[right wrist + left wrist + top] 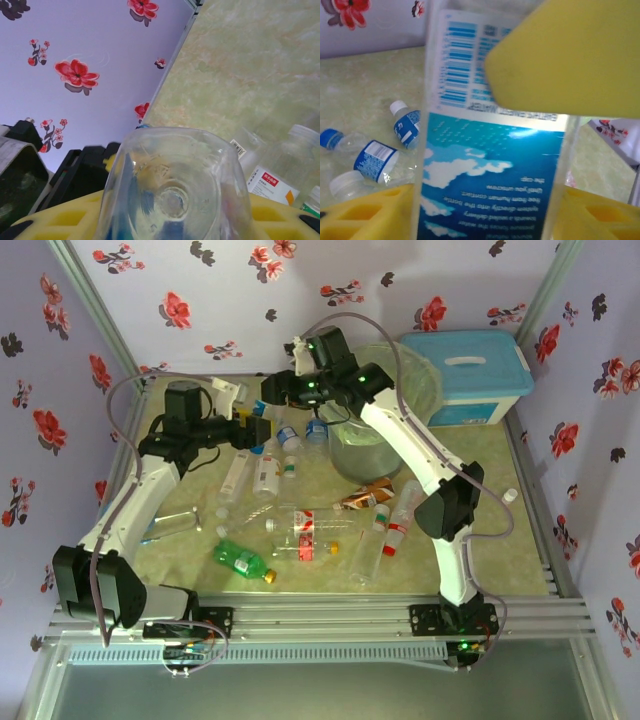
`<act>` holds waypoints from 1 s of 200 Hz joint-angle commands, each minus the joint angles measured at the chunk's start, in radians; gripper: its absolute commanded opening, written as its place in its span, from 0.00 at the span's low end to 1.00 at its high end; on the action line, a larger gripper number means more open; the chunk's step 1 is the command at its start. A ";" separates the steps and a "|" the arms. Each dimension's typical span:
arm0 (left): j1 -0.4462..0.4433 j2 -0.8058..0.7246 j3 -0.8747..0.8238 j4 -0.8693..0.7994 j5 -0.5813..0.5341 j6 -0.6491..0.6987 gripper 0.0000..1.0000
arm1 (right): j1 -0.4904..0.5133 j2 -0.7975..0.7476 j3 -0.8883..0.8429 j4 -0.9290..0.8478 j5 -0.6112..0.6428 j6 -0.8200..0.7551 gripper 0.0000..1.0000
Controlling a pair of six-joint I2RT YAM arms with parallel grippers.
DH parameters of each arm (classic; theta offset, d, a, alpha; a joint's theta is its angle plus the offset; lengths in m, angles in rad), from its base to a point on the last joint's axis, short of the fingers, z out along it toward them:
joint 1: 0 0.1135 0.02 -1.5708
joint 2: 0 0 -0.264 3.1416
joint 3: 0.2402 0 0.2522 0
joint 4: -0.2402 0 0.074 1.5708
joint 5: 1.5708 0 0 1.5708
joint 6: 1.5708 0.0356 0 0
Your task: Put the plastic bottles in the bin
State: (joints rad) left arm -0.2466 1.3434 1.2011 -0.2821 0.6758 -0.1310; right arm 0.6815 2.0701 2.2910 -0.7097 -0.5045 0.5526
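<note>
A clear square bottle with a blue cloud label [490,155] hangs in the air between both grippers, left of the bin [420,365]. In the top view this bottle [261,420] sits where my left gripper [250,434] and right gripper [270,395] meet. My left gripper [488,215] has the bottle's walls flush against both yellow fingers [365,215]; whether it is gripping is unclear. My right gripper [172,227] is shut on the bottle's far end, its clear base [172,195] facing the camera. Several other plastic bottles lie on the table, among them a green one [241,560] and a brown-orange one [365,498].
A white box with a light-blue lid [470,375] stands right of the bin at the back. Small blue-labelled bottles [376,161] lie on the table below the held one. A white bottle with a red label [280,172] lies nearby. Floral walls close in the back and sides.
</note>
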 commanded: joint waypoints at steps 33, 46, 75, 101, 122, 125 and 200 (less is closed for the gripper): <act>0.050 -0.058 0.033 -0.064 0.019 0.079 1.00 | -0.070 -0.112 0.039 0.009 0.111 -0.058 0.44; 0.063 -0.058 0.034 -0.070 0.007 0.082 1.00 | -0.104 -0.140 0.048 0.001 0.115 -0.060 0.44; 0.087 -0.028 0.065 -0.133 -0.058 0.091 1.00 | -0.183 -0.233 0.010 -0.005 0.131 -0.065 0.43; 0.090 0.028 0.134 -0.281 -0.210 0.145 1.00 | -0.272 -0.321 -0.069 -0.008 0.154 -0.065 0.42; 0.090 0.079 0.199 -0.428 -0.396 0.186 1.00 | -0.337 -0.365 -0.099 -0.086 0.238 -0.114 0.42; 0.090 0.087 0.206 -0.443 -0.421 0.191 1.00 | -0.344 -0.368 -0.097 -0.104 0.260 -0.125 0.42; 0.075 0.130 0.134 -0.563 -0.466 0.149 1.00 | -0.361 -0.186 0.076 -0.506 0.568 -0.389 0.36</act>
State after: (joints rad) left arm -0.1635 1.4948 1.3933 -0.7815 0.2268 0.0326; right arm 0.3195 1.8011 2.3207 -1.0466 -0.0357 0.2710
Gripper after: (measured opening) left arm 0.996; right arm 0.460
